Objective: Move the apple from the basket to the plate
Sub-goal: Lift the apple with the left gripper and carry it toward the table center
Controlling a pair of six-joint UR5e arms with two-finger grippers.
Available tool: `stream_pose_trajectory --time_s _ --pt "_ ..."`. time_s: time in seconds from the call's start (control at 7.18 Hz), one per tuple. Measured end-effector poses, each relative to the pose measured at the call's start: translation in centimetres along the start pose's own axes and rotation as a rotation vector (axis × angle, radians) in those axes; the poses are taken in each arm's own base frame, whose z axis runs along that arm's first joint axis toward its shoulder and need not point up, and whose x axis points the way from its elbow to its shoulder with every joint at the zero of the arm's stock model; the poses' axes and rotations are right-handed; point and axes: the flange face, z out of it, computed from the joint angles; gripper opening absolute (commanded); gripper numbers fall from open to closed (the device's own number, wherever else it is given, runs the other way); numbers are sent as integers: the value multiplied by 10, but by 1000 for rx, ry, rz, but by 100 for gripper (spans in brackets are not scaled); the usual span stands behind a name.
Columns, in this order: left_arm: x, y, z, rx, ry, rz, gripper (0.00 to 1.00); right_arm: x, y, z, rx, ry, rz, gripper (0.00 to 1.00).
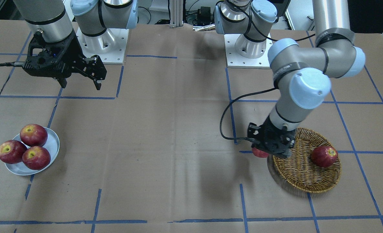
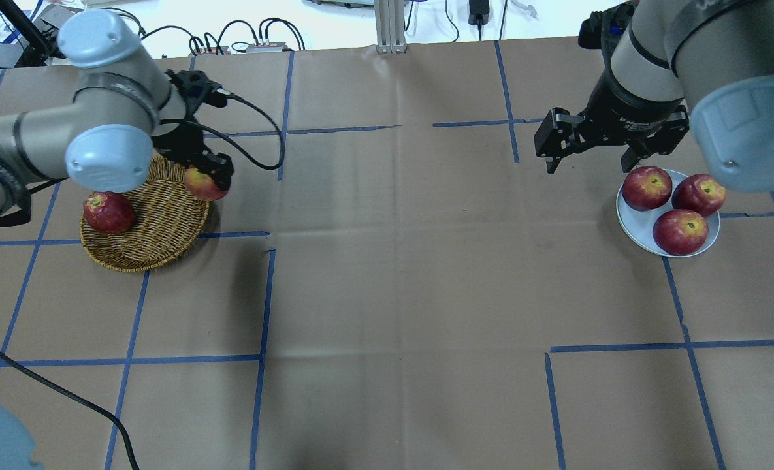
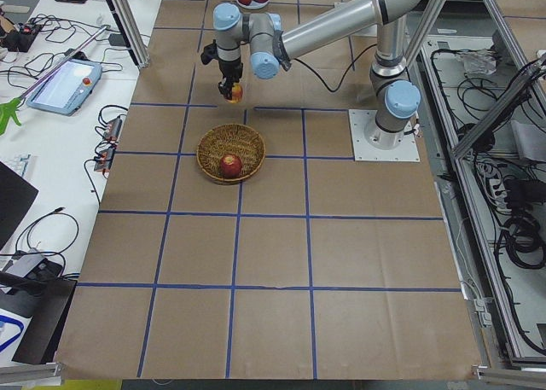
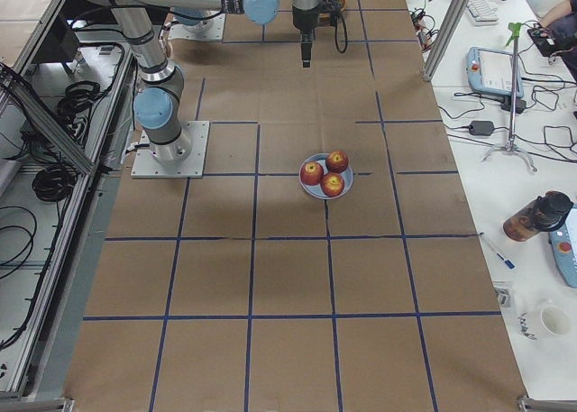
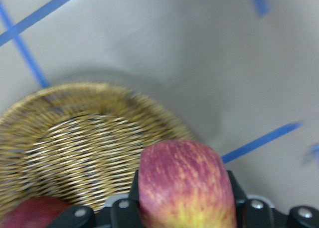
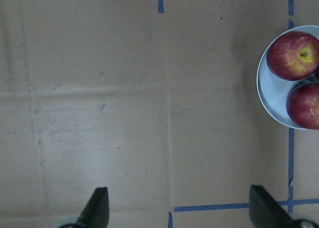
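Observation:
My left gripper (image 2: 207,179) is shut on the apple (image 2: 202,183), a lighter red one with a yellow blush, and holds it above the basket's rim. The apple fills the bottom of the left wrist view (image 5: 185,185) and peeks out under the gripper in the front view (image 1: 260,152). The brown wicker basket (image 2: 158,235) lies below with one dark-red apple (image 2: 108,211) in it. The pale blue-grey plate (image 2: 628,220) at the right holds three apples. My right gripper (image 2: 589,163) is open and empty, hovering beside the plate's inner side.
Blue tape lines cross the brown paper table cover. The arm bases (image 1: 248,51) stand at the robot's edge. A black cable (image 2: 256,130) trails from the left wrist. The wide middle of the table lies between basket and plate.

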Motion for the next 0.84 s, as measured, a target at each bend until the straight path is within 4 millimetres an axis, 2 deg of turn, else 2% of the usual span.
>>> stream_pose_trajectory --time_s 0.14,0.42,0.56,0.7,0.84 --pt "56 -14 8 -5 10 -49 40 0 0 0 0 0 0 100" --pt "144 -54 40 -24 19 -78 40 0 0 0 0 1 0 100" --pt "177 -74 56 -27 18 -72 40 0 0 0 -1 1 0 100" --pt "201 -88 69 -29 17 -61 40 0 0 1 -1 1 0 100" --pt "213 -95 79 -35 17 -53 41 0 0 1 -1 1 0 100"
